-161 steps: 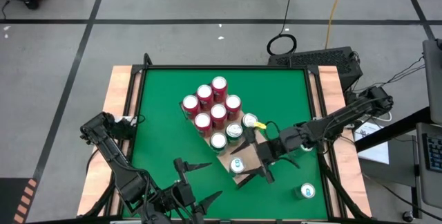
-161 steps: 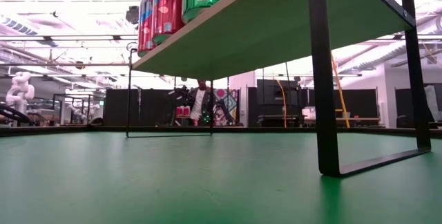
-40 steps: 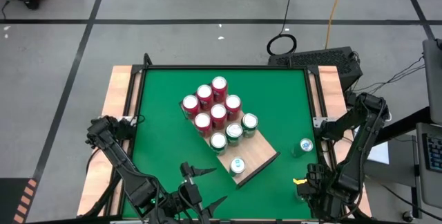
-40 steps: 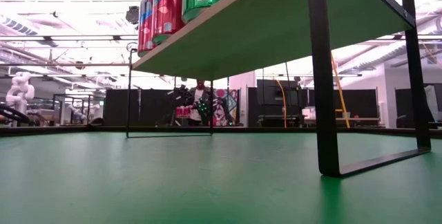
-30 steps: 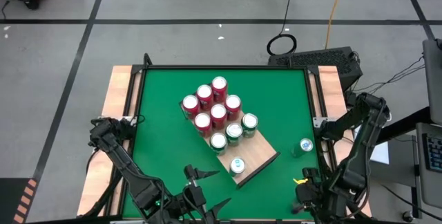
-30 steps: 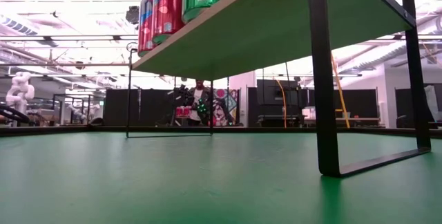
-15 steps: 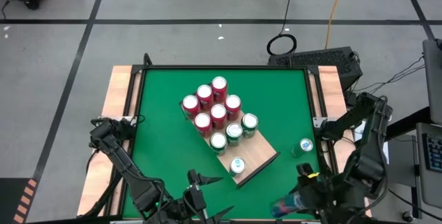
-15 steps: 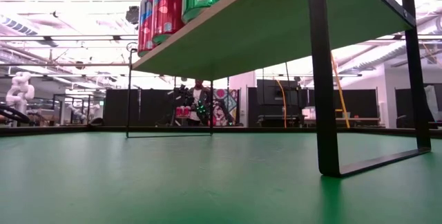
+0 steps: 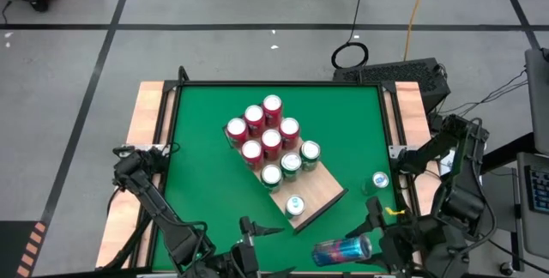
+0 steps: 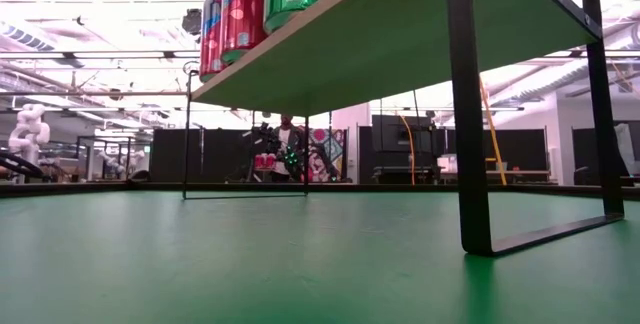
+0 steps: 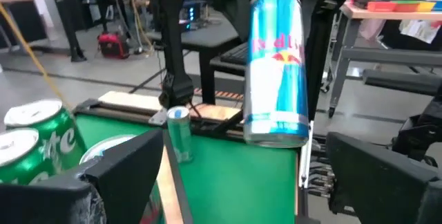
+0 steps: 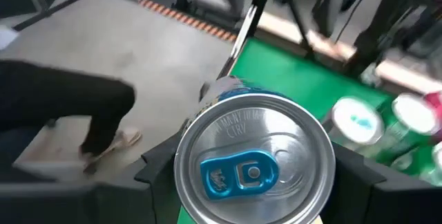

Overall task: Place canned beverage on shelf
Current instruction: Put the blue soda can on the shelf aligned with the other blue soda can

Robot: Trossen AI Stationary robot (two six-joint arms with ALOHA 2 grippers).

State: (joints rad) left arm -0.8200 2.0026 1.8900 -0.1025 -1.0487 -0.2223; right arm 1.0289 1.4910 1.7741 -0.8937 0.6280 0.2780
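Green worktop (image 9: 197, 158) below, my right gripper (image 9: 377, 245) grasps the blue-and-silver slim can (image 9: 341, 250), left gripper (image 9: 249, 256) released; next I judge: hand it over, lying level, to the left gripper.

Colours on the green table

A blue-and-silver slim can (image 9: 342, 250) carried red lettering and a blue pull tab on its silver lid. The flat light wood-grain shelf board (image 9: 316, 194) had thin dark edges and bore red cans (image 9: 264, 132) beside green cans (image 9: 290, 165) with white script. The flat table surface (image 9: 204, 141) was deep green, bordered by pale wood.
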